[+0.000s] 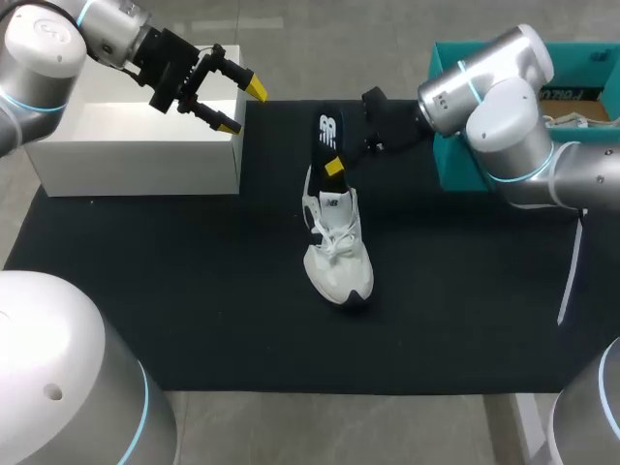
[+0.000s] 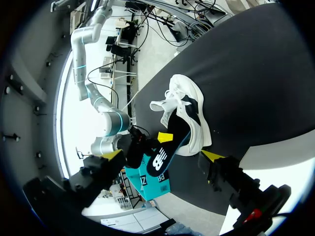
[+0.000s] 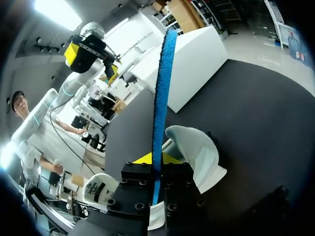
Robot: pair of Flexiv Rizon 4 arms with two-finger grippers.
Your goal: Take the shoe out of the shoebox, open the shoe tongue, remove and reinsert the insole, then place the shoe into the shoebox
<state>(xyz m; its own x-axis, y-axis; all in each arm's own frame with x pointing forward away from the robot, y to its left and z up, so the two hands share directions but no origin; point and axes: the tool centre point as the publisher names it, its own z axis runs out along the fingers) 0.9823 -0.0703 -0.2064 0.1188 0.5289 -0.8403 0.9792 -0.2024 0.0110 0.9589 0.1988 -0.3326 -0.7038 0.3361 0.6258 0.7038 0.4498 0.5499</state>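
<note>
Between the fingers of the right gripper, the insole is being pinched upright; just below it, the white shoe is resting on the black mat, while the left gripper is hanging spread over the shoebox.

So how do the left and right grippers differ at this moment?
The left gripper is open and empty; the right gripper is shut on the black insole with a blue underside. The left hangs over the white shoebox at its corner; the right is by the white lace-up shoe. Both have yellow tips.
</note>
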